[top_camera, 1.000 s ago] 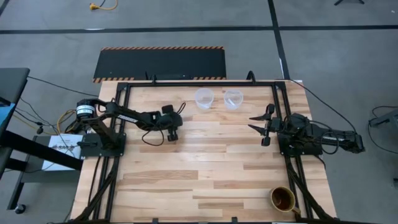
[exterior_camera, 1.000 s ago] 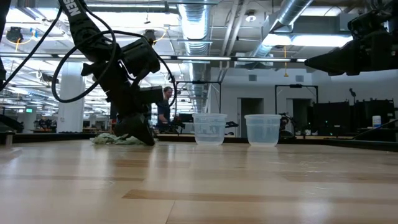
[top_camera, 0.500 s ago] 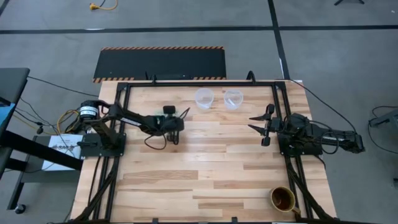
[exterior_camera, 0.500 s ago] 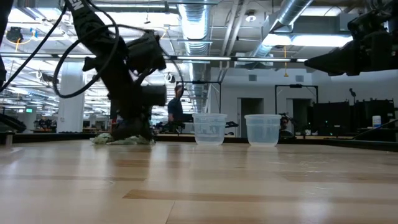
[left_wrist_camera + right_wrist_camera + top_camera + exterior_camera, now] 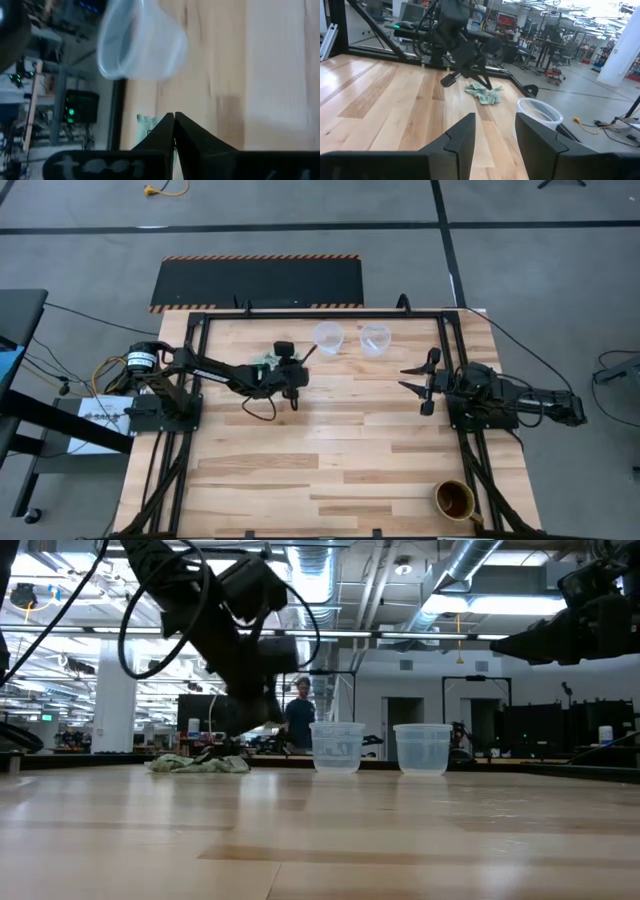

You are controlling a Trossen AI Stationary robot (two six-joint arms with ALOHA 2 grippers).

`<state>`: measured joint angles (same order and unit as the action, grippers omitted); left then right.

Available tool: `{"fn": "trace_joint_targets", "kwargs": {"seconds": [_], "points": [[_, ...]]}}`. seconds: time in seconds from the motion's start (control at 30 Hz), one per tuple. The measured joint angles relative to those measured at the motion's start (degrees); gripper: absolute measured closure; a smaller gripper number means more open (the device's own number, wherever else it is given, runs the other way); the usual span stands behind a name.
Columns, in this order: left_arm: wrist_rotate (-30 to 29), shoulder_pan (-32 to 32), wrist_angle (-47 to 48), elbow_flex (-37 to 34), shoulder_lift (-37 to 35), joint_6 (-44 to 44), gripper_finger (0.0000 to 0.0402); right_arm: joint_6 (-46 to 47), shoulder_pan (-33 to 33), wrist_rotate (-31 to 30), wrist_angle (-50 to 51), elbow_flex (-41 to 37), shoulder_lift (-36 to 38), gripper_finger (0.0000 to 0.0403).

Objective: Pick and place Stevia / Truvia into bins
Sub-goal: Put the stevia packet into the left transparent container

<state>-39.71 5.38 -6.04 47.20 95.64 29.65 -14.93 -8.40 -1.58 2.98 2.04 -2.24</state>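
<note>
A heap of pale green Stevia packets [image 5: 262, 361] lies on the wooden table left of two clear cups [image 5: 328, 337] [image 5: 375, 337], also in the low view [image 5: 200, 763]. My left gripper [image 5: 300, 366] hangs above the table between the heap and the left cup [image 5: 337, 747]. It is shut on a packet [image 5: 146, 122] and slants down toward that cup [image 5: 140, 42]. My right gripper [image 5: 408, 378] waits open at the table's right side, level, with nothing between its fingers [image 5: 495, 116]. My left gripper pinches a pale green packet between its two fingertips. Only one corner of the packet [image 5: 145, 121] shows beside a finger; the fingers hide the rest. The fingers slant down from the table's left. The packet is lifted clear of the table.
A brown cup [image 5: 454, 499] stands near the front right corner. Black frame rails [image 5: 300, 313] run along the table's far edge and sides. Bare wood lies in front of the cups. A person [image 5: 300, 720] stands in the room behind.
My left gripper has risen off the right end of the packet heap and moved toward the table's right, closer to the left clear cup. It has tipped from steeply down to a flatter slant and has rolled. The heap has stayed on the table.
</note>
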Motion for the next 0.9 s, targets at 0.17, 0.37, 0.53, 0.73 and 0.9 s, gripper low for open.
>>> {"fn": "trace_joint_targets", "kwargs": {"seconds": [0.17, 0.37, 0.53, 0.73, 0.9], "points": [[5.9, 1.8, -8.7, 0.1, -4.8, 0.4, 0.0401, 0.0, 0.0, 0.0, 0.0, 0.0, 0.0, 0.0269], [29.4, 8.4, -15.7, 0.2, -11.1, -5.5, 0.0401, 0.0, 0.0, 0.0, 0.0, 0.0, 0.0, 0.0269], [45.3, 16.4, -16.2, 1.6, -10.7, -10.7, 0.0401, 0.0, 0.0, -0.1, 0.0, 0.0, 0.0, 0.0269], [57.7, 21.6, -19.1, 5.7, -3.9, -14.0, 0.0401, 0.0, 0.0, -0.1, 0.0, 0.0, 0.0, 0.0269], [60.3, 22.3, -18.3, 9.1, 1.7, -14.8, 0.0401, 0.6, 0.0, -0.1, 0.0, 0.0, 0.0, 0.0269]]}}
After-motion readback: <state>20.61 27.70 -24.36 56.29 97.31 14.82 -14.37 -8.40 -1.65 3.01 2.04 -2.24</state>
